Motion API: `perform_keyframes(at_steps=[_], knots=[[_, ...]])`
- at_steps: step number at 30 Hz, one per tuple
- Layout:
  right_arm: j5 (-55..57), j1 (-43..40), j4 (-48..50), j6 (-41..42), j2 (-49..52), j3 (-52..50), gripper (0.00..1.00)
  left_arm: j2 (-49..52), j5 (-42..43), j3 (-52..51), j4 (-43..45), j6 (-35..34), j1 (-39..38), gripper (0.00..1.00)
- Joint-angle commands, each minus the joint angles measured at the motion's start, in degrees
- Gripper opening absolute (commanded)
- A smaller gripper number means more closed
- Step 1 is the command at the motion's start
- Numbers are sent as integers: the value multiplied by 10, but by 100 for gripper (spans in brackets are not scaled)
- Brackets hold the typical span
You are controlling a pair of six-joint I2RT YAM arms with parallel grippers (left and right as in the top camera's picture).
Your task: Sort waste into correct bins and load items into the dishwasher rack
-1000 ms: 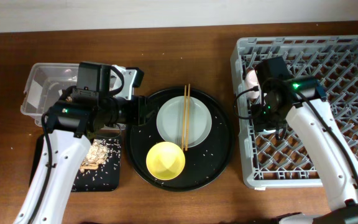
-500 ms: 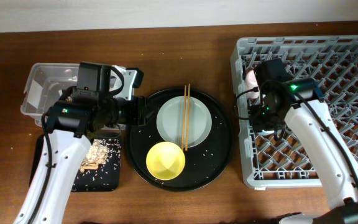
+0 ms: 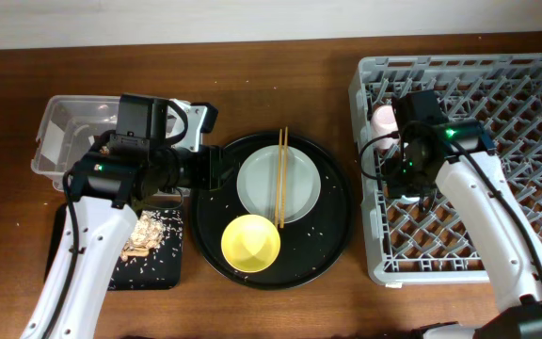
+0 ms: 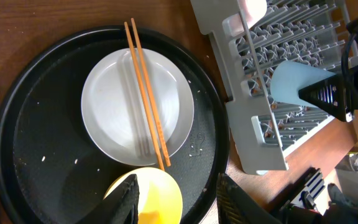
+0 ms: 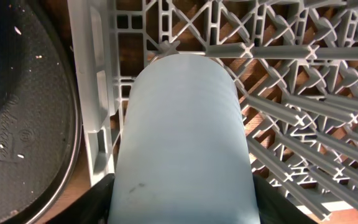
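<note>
Fig.: R gripper clamped on blue cup, cup's long axis along the fingers, directly over rack left-edge cells, beside pink cup; L gripper spread, well apart

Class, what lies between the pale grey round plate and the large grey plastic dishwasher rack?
Overhead view: the large round black tray's floor and rim, then a narrow strip of wooden table.

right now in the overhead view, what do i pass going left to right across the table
tub → round black tray → rack
</note>
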Motion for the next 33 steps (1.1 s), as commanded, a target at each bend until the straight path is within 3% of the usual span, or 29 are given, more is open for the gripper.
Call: perform_keyframes(at_steps=[1, 6, 16, 21, 27, 31, 32, 33], knots=[[-1, -3, 2, 5, 4, -3, 60, -2, -4, -5, 0, 5, 0, 40], [-5, -3, 2, 5, 4, -3, 69, -2, -4, -5, 0, 5, 0, 40], [-33, -3, 6, 2, 3, 0, 71, -2, -15, -5, 4, 5, 6, 38], [-214, -3, 11, -90, 3, 39, 71, -9, -15, -5, 6, 5, 58, 37], [-482, 10, 13, -143, 2, 47, 71, -19, -15, -5, -17, 3, 182, 38], [-499, 69, 24, -141, 2, 47, 71, -19, -50, -5, -50, 3, 261, 45], [-498, 100, 35, -129, 2, 47, 71, -19, -70, -5, -63, 3, 284, 53], [-497, 121, 47, -114, 2, 46, 71, -19, -80, -5, -69, 3, 296, 74]])
